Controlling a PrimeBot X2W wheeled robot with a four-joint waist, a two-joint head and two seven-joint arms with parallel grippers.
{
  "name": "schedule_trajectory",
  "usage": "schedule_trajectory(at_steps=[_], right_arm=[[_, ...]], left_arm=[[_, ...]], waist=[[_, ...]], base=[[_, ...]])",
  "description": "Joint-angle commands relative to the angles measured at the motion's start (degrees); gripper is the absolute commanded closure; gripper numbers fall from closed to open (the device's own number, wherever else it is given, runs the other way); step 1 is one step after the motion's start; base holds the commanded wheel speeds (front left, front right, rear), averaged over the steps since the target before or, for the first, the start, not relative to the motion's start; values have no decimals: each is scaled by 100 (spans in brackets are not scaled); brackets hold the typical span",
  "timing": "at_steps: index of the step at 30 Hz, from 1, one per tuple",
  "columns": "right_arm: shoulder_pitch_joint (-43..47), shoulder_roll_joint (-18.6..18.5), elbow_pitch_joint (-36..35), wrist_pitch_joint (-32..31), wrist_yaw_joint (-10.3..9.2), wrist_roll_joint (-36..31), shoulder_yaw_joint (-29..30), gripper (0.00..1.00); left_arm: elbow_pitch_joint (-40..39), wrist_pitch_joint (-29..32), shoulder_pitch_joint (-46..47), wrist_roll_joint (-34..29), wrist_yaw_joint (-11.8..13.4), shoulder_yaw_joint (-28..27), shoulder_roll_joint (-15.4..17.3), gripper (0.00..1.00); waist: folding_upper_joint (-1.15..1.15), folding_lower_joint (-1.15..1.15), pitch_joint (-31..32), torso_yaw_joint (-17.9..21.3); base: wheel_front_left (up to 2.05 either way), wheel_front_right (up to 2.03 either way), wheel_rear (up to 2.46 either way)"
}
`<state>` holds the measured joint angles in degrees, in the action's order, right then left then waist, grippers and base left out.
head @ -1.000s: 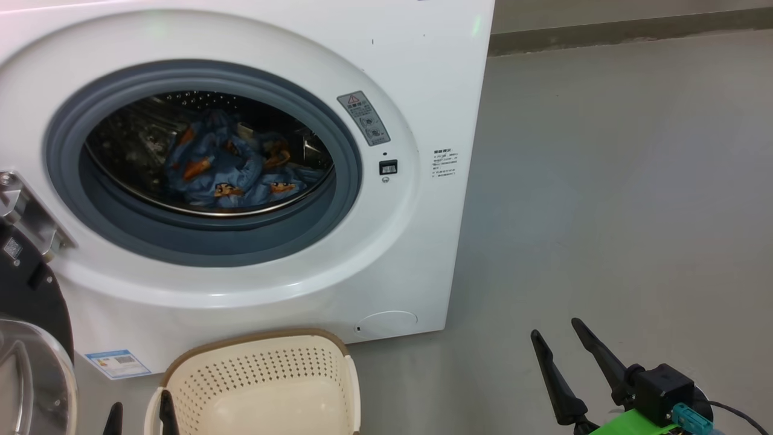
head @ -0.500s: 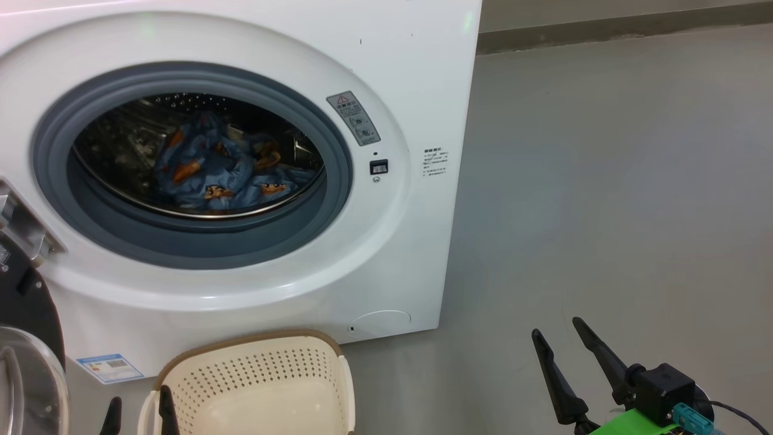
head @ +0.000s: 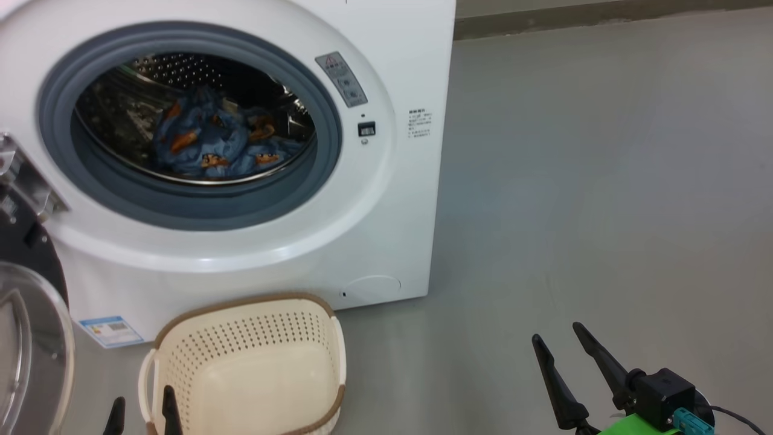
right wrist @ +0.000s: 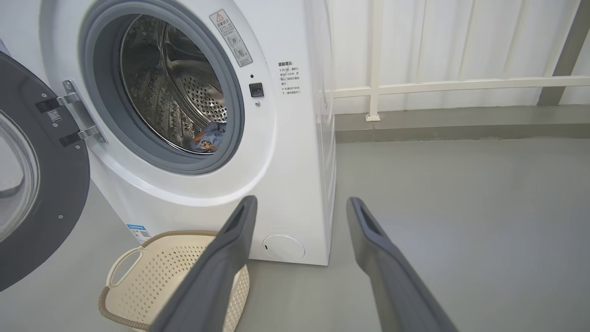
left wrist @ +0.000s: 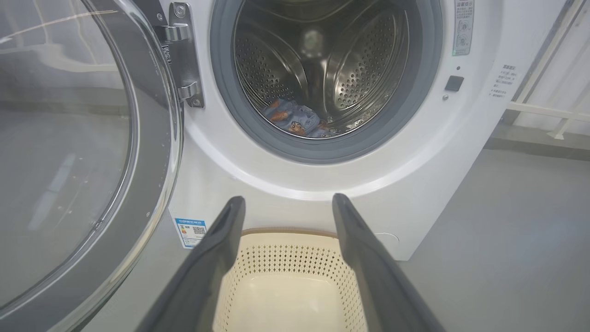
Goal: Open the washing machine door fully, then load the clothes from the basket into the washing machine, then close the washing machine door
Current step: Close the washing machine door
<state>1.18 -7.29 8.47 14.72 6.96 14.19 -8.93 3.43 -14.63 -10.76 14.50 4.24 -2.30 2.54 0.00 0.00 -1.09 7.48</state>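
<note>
Clothes (head: 205, 142) lie in the drum (head: 175, 69); closing seems next. The door (left wrist: 69, 152) stands open just left of the left gripper (left wrist: 286, 203), well apart from the right gripper (head: 558, 335); both gape empty.

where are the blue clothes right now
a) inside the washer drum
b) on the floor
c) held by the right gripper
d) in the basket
a: the blue clothes lie in the drum of the washing machine, and the basket shows a bare bottom.
</note>
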Motion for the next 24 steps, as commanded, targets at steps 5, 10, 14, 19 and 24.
schedule_trajectory(at_steps=[5, 10, 14, 19, 24], right_arm=[[-59, -36, -146, 28, 53, -27, -142, 0], [-66, -39, -134, 28, 53, -21, -146, 0], [-64, -41, -137, 28, 53, -18, -136, 0], [-57, -44, -136, 28, 53, -21, -110, 0], [-141, -60, -169, 28, 53, -46, -154, 0]], left_arm=[[-115, -37, 71, -43, -17, -181, 34, 0], [-103, -37, 59, -35, -28, -169, 34, 0], [-107, -37, 51, -17, -25, -162, 34, 0], [-113, -37, 67, -32, -17, -123, 34, 0], [-180, -37, 70, -39, 50, -104, 34, 0]], waist=[[0, 0, -15, -4], [0, 0, -13, 4], [0, 0, -14, 0], [0, 0, -19, -93], [0, 0, -36, -341]], base=[[-110, 110, 0], [-47, 47, 0], [-1, 1, 0], [0, 0, 0], [0, 0, 0]])
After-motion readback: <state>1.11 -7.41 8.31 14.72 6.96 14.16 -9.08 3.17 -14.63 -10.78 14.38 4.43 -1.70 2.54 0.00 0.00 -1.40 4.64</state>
